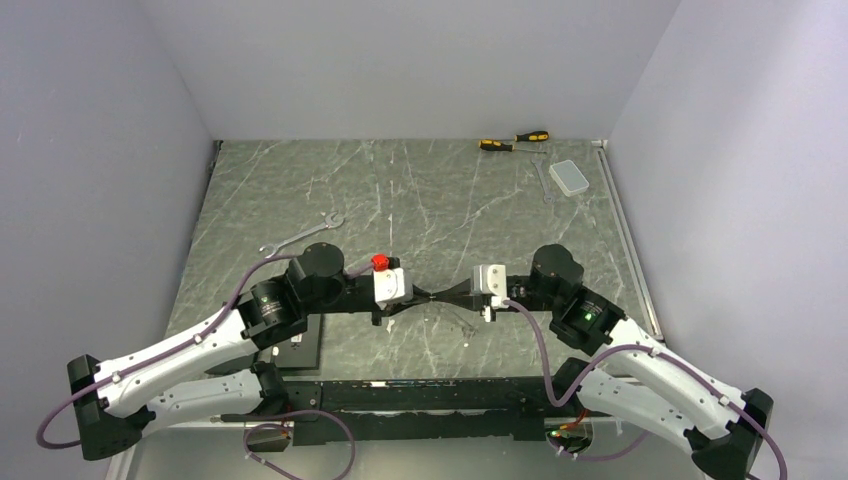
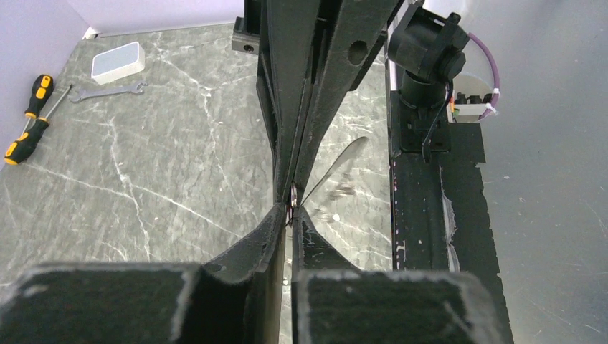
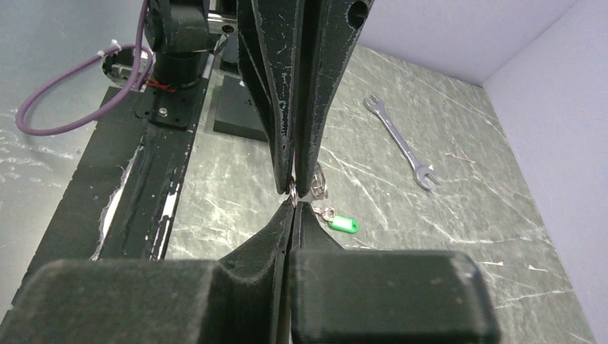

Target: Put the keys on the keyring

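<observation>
Two white-and-black robot arms are reaching toward each other over a grey-green marbled table (image 1: pixel 400 190), and their fingertips are meeting nose to nose at the middle of it.

The right gripper (image 3: pixel 292 209) is pressing its two fingers flat together with no gap showing. It is pinching the keyring (image 3: pixel 293 192), a small silver loop that is poking out just past its tips.

The left gripper (image 2: pixel 289 213) is pointing straight at it from the other side. Its fingers are standing almost together, with only a thin slit of light between them. The tips are sitting right at the loop, but I cannot tell whether they are gripping it or only flanking it.

The key (image 3: pixel 343 225), a tiny silver blade with a bright green head, is lying on the table just beside the meeting fingertips. It is apart from the keyring and no gripper is touching it.

A silver wrench (image 1: pixel 301 235) is resting on the table beyond the left arm. At the far right corner, well away from the arms, a second wrench (image 1: pixel 542 181) is lying beside a small pale box (image 1: pixel 570 177). Two yellow-and-black screwdrivers (image 1: pixel 514 141) are lying near the back wall.
</observation>
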